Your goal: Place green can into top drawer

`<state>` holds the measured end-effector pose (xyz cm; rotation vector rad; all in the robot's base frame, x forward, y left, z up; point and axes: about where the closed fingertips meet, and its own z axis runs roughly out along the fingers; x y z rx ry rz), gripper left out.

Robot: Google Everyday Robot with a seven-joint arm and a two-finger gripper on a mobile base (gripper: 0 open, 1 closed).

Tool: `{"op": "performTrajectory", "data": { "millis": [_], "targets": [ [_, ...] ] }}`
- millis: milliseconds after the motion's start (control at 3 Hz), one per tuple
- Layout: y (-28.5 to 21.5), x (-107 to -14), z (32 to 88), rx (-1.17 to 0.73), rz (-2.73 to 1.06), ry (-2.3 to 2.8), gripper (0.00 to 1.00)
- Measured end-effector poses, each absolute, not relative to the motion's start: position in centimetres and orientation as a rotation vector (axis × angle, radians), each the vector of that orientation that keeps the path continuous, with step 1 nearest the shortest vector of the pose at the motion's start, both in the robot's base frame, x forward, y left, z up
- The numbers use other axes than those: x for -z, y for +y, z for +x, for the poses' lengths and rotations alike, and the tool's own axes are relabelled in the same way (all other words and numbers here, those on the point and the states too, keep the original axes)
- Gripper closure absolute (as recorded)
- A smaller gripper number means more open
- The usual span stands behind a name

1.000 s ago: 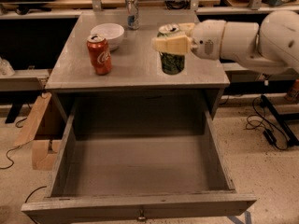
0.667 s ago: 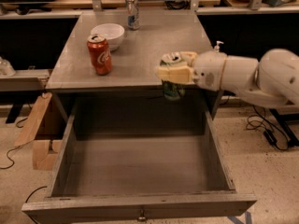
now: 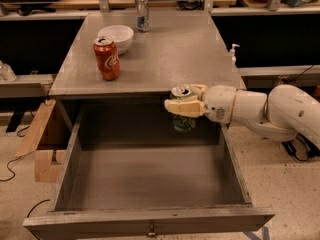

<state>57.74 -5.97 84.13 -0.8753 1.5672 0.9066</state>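
Green can (image 3: 184, 123) gripped upright in hand (image 3: 179, 100), hanging over open top drawer (image 3: 150, 181), rear right, just past desk (image 3: 170, 54) edge. Mid-transfer; next: lower inside, then release.

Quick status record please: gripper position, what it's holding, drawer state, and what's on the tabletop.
Gripper: two-finger gripper, over the drawer's rear right, just in front of the grey table edge
Held: dark green drink can with silver top, upright, not yet released
Drawer: wide grey top drawer, pulled open
Tabletop: red-orange soda can, white bowl behind it, slim silver-and-blue can at back
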Motion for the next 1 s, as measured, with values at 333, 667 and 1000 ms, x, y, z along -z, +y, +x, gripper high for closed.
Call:
{"op": "performTrajectory", "data": {
  "millis": [333,667,1000],
  "targets": [
    [-4.0,-81.4,58.3,-0.95,-0.868,1.549,1.0],
    [0.0,-77.1,59.5,-0.989,-0.901,1.524,1.0],
    [3.6,-73.9,60.2,-1.002,-0.951,1.483,1.0]
  ]
}}
